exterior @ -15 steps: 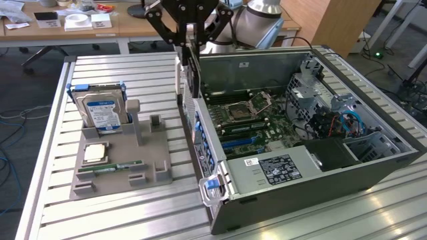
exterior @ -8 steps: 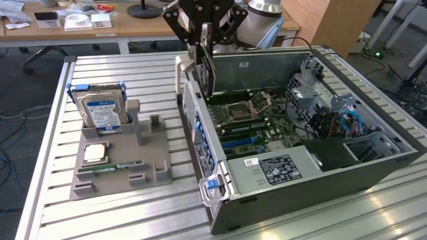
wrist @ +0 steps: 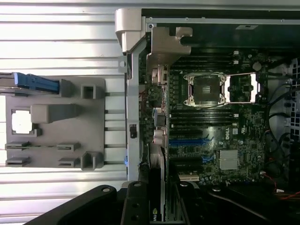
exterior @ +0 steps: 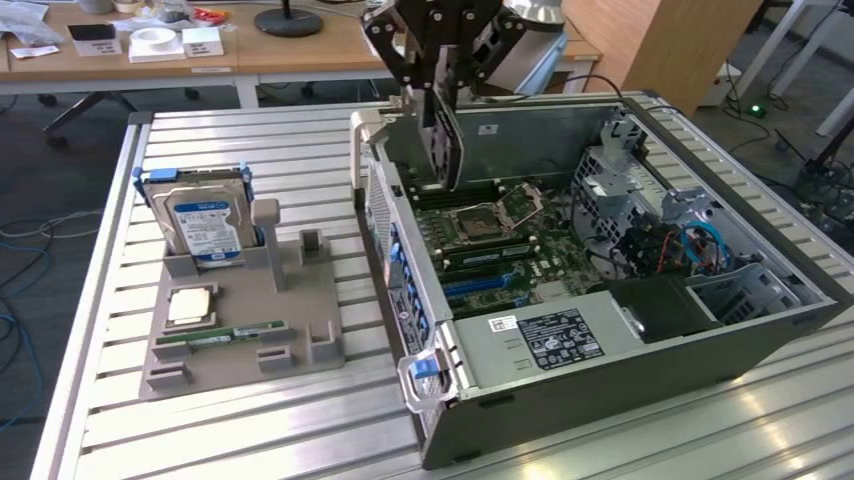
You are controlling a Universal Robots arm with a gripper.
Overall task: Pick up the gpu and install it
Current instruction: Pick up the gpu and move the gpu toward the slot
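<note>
Gripper point(exterior: 442, 82) clenched on the gpu point(exterior: 443, 140) — card hanging upright over the motherboard point(exterior: 514, 250) inside the open case point(exterior: 601, 385), long side roughly horizontal, lower edge pointing down — top edge hidden by fingers.

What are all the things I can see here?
gpu: one, black, upright over the open computer case, held by the pincer.
computer case: one, grey, open, on the table.
motherboard: one, green, inside the case.
holder: one, grey, on the exterior view's left of the case.
hard drive: one, silver with a blue-white label, standing in the holder.
chip: one, square, pale, flat on the holder.
memory stick: one, green, lying on the holder.
table: one, silver, slatted.
pincer: one, black, shut on the gpu.
</note>
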